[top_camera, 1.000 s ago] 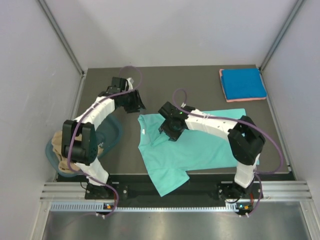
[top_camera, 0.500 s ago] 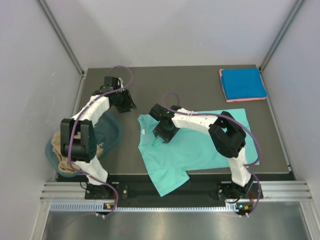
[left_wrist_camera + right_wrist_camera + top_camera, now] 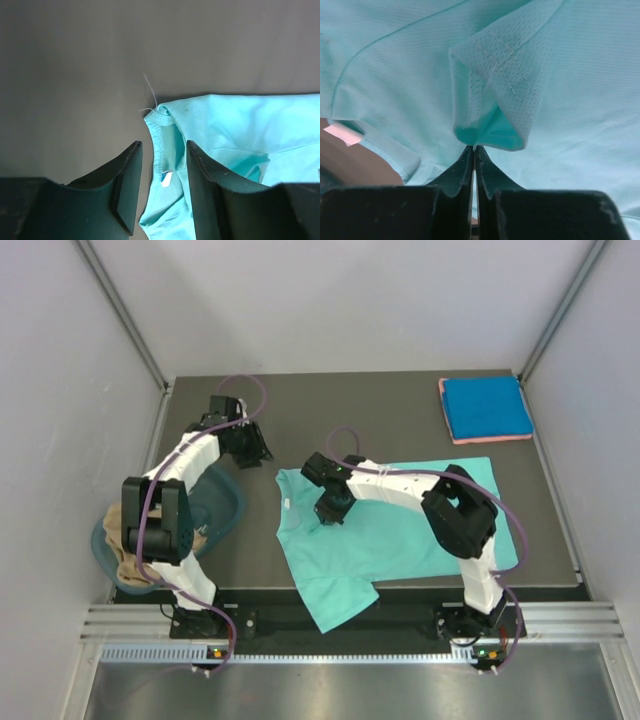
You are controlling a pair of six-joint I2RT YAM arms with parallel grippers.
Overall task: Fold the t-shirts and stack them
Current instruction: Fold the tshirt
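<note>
Dark table [image 3: 400, 405]: one blue tee [image 3: 486, 407] lies folded at the far right corner. Teal tee [image 3: 410, 535] lies spread mid-table, unfolded; tan tee [image 3: 116, 522] waits in the tub [image 3: 232, 502]. Right gripper [image 3: 473, 147] is clamped on a teal tee pleat near the collar; a second ago its jaws stood apart. Left gripper [image 3: 164, 150] hovers open beside the collar, holding nothing.

The teal-green t-shirt [image 3: 560, 75] is thin knitted cloth with a fine mesh of tiny holes, matt, with stitched seams. The blue t-shirt [image 3: 487, 407] at the far right corner also looks like soft matt cloth. The worktop [image 3: 400, 410] is dark grey, smooth and matt. The tub [image 3: 235, 506] is translucent teal plastic. The left tool [image 3: 164, 145] and the right tool [image 3: 474, 149] are black plastic with a dull sheen.
</note>
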